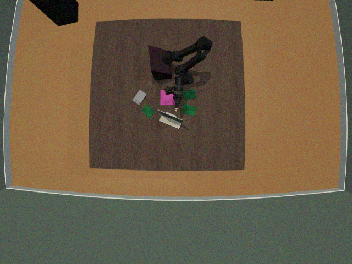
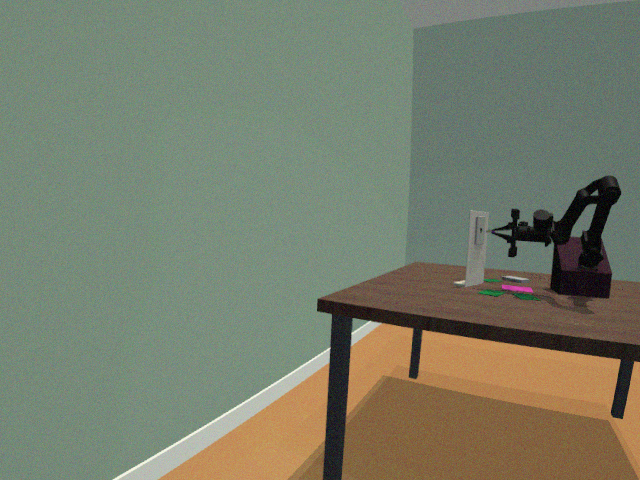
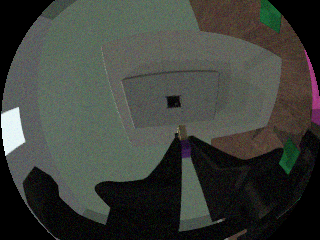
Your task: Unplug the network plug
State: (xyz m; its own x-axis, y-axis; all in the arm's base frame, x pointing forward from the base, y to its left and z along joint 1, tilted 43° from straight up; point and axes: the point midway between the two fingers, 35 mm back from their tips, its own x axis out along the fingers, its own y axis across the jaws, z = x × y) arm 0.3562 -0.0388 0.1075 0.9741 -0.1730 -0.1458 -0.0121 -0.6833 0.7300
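Observation:
The plug is small and tan, with a purple part between the fingers in the wrist view. My gripper is shut on it and holds it level, high above the table. The plug is out of the socket, whose dark square opening is empty. The pale upright panel stands in front of the fingertips, with a gap between. The magenta square lies flat on the table on my side of the panel, partly under the gripper. The plug's thin tab cannot be made out.
Green patches lie around the magenta square. A flat grey box lies off to one side. The panel's pale foot is behind it. A dark purple block stands by the arm's base.

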